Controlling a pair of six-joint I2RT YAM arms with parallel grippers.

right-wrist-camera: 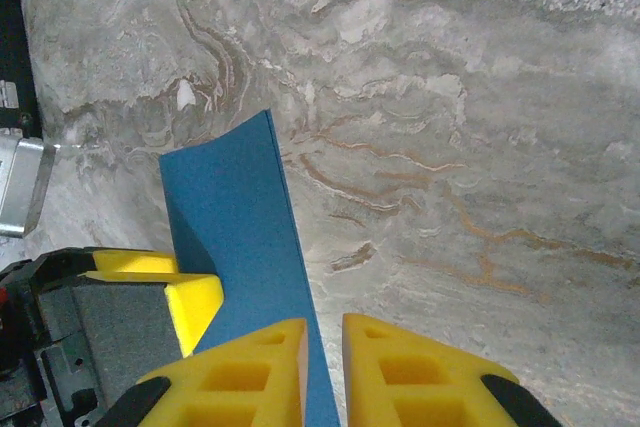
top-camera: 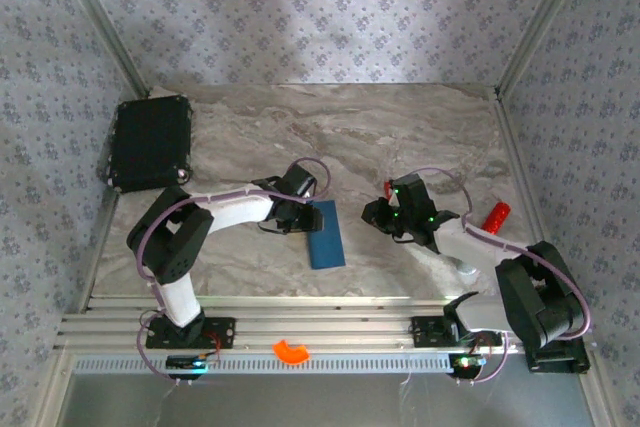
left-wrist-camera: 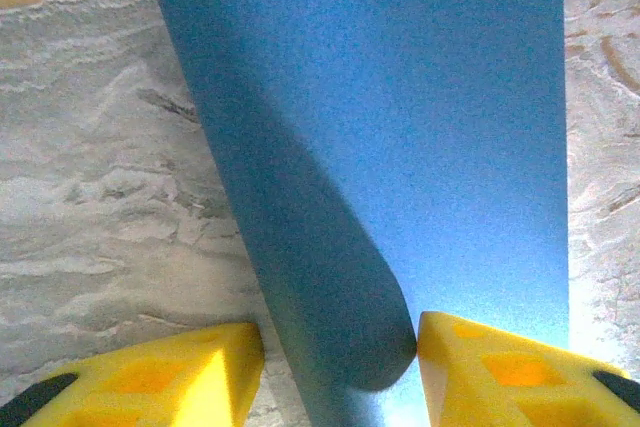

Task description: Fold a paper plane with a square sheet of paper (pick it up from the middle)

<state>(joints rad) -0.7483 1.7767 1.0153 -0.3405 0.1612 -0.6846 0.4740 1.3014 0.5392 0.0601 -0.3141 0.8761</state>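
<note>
Blue paper, the square sheet of paper (top-camera: 326,234), lies bent over on the marble surface (top-camera: 380,137) near the middle. The left hand (left-wrist-camera: 340,357) is half closed on the rolled bend, touching it from both sides, I think to keep the fold in place. The right hand (right-wrist-camera: 325,347) hangs off to the side, nearly closed and empty. No writing can be read.

On the bench (top-camera: 400,127) the square sheet of paper (top-camera: 327,235) lies mid-bench, the left tool (top-camera: 303,215) touching its left edge, the right tool (top-camera: 380,213) apart to its right, the case (top-camera: 150,142) in the far left corner, the small block (top-camera: 496,215) by the right edge, the curved piece (top-camera: 291,351) on the near rail (top-camera: 380,362).
</note>
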